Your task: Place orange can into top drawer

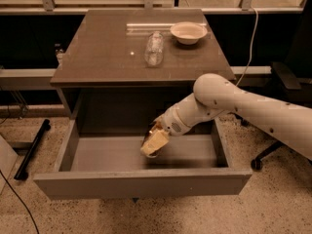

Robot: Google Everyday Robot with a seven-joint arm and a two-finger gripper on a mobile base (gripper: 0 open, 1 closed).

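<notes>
The top drawer (141, 183) is pulled fully out of the grey cabinet, its flat grey front panel toward me and its inside bare. My gripper (155, 139) reaches down into the drawer from the right and is opening to let go of the orange can (153, 144). The can looks shiny copper-brown, tilted, just above the drawer floor near the middle. The can is mostly hidden behind the fingers.
A clear plastic bottle (154, 48) lies on the cabinet top (102, 57), and a white bowl (188, 32) sits at its back right. An office chair base (263, 157) stands right of the drawer. A black bar (31, 149) lies on the floor at the left.
</notes>
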